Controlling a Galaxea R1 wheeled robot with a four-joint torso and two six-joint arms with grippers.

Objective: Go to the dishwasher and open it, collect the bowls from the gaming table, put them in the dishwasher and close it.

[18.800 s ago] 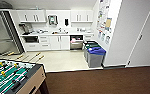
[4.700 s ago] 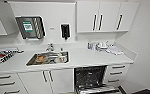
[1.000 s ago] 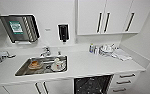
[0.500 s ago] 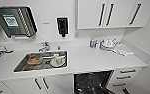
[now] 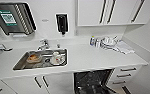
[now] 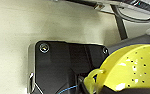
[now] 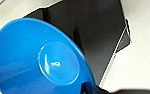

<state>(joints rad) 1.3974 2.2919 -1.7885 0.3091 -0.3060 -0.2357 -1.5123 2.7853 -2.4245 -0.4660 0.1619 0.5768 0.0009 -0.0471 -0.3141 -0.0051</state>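
though cut off below, dishwasher point(image 5: 92, 82) open

Left tool point(image 6: 91, 83) gripping yellow bowl point(image 6: 131, 67), right tool point(image 7: 87, 87) gripping blue bowl point(image 7: 38, 60)

1. We find the dishwasher point(image 5: 92, 81) standing open below the white counter point(image 5: 91, 57); its dark cavity offers the way in.
2. Drawers point(image 5: 124, 72) flank the opening on one side, white cabinet doors point(image 5: 41, 82) on the other.
3. The sink point(image 5: 42, 59) holds dishes; a tap point(image 5: 43, 44) rises behind it.
4. Clutter point(image 5: 108, 42) crowds the counter's far corner; the middle stretch lies bare.
5. Wall cupboards point(image 5: 103, 12) overhang the counter.
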